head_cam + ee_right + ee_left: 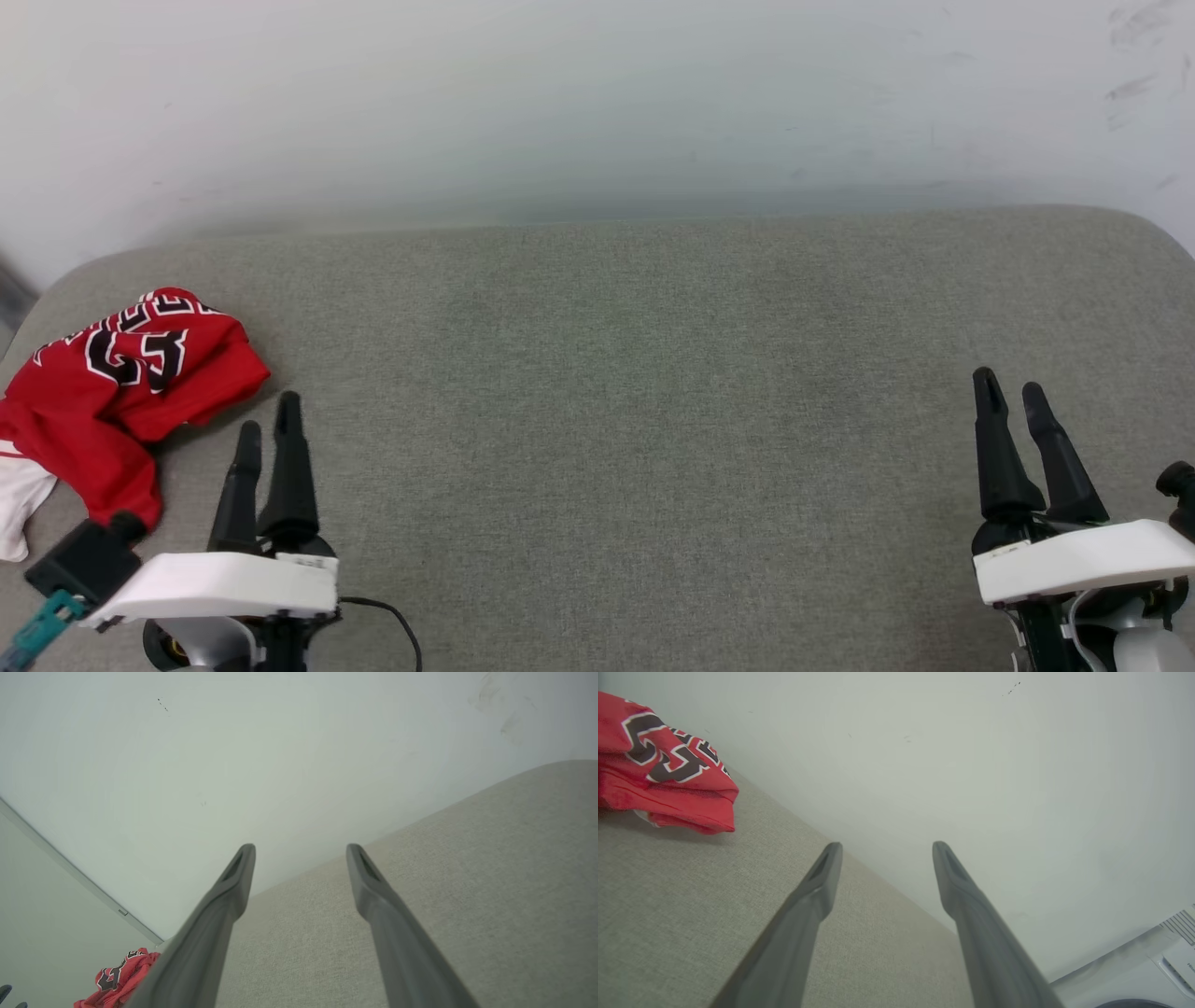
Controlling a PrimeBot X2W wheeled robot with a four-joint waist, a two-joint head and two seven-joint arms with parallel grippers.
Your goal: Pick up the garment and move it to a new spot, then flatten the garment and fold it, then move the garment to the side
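While poised for a first pick, holds left hand (269, 411) and right hand (1008, 381) raised at the near corners, fingers spread wide, gripping nothing. Shows the garment (121, 392) crumpled at the left edge of the desk (653, 392), just beside the left hand and well apart from the right, so probably a left-arm reach. Underneath, grey woven cloth top; behind, pale wall (597, 93), faintly scuffed.

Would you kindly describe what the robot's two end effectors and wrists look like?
The left end effector and right end effector each have two long, tapered black fingers on a white wrist housing. A thin black cable trails from the left wrist, which also carries a teal fitting.
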